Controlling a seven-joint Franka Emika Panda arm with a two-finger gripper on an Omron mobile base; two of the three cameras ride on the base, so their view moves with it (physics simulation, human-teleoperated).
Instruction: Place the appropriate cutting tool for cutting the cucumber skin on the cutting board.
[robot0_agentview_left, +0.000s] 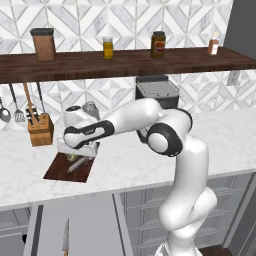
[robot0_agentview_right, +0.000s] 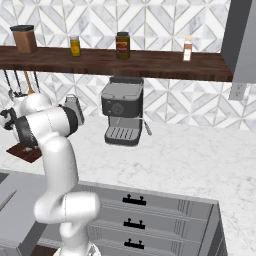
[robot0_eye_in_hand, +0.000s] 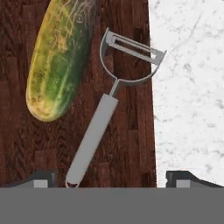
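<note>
Trouble could still come, even with the peeler (robot0_agentview_left: 75, 165) lying on the cutting board (robot0_agentview_left: 62, 172). From the left base view, the fingers (robot0_agentview_left: 76, 148) hang low, just above the board, near the knife block (robot0_agentview_left: 40, 129). The cucumber (robot0_agentview_left: 73, 157) sits right under them. If the arm swings sideways before it goes up, it might knock the peeler or roll the cucumber off onto the desk (robot0_agentview_left: 130, 160).

From the right base view, the arm bends far to one side and hides most of the board (robot0_agentview_right: 24, 153). Only a dark corner peeks out. I cannot tell much about the peeler from here.

From the hand view, the fingers (robot0_eye_in_hand: 116, 179) are wide apart and hold nothing. The peeler (robot0_eye_in_hand: 98, 131) lies between them on the board (robot0_eye_in_hand: 131, 148), beside the cucumber (robot0_eye_in_hand: 59, 61). Its forked head pokes a little over the board's edge, above the white desk (robot0_eye_in_hand: 188, 87). A small bump there could tip it off. Going straight up looks safest.
</note>
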